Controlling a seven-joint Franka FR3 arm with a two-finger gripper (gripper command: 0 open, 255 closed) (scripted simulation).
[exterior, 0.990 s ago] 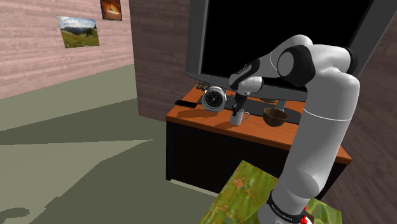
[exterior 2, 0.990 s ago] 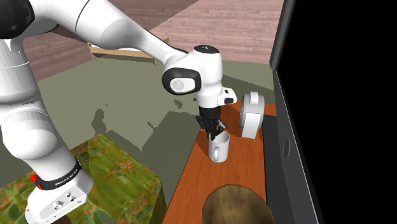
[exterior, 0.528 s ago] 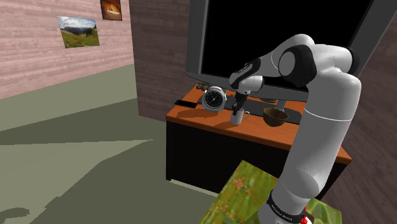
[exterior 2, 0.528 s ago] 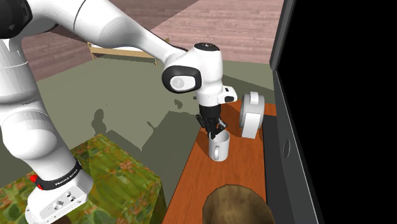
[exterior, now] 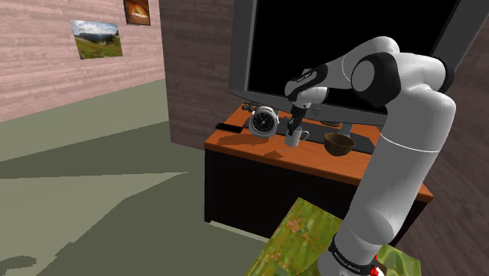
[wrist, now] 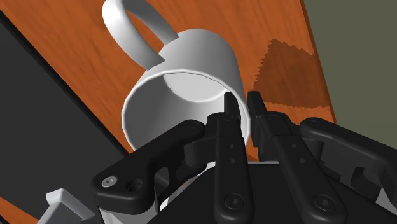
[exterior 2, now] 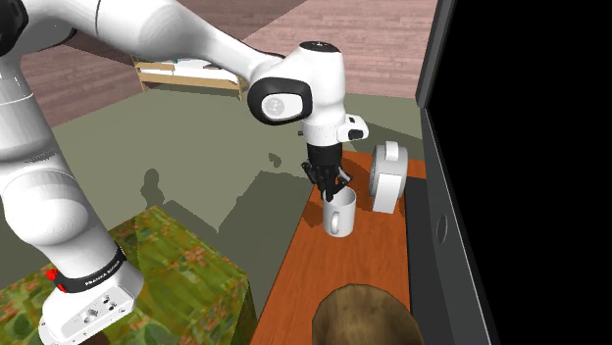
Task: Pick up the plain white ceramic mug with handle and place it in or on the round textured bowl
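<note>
We see the gripper [wrist: 241, 99] nearly closed, pinching the rim of the white mug [wrist: 191, 83], one finger inside and one outside. The mug hangs upright just above the orange tabletop [exterior 2: 294, 284], between the clock [exterior 2: 387, 178] and the brown bowl [exterior 2: 368, 316].

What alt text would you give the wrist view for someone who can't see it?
The black gripper is shut on the rim of a white mug, one finger inside and one outside, its handle pointing away from the gripper. Beneath lies an orange-brown tabletop, with grey-green floor beyond its edge.
</note>
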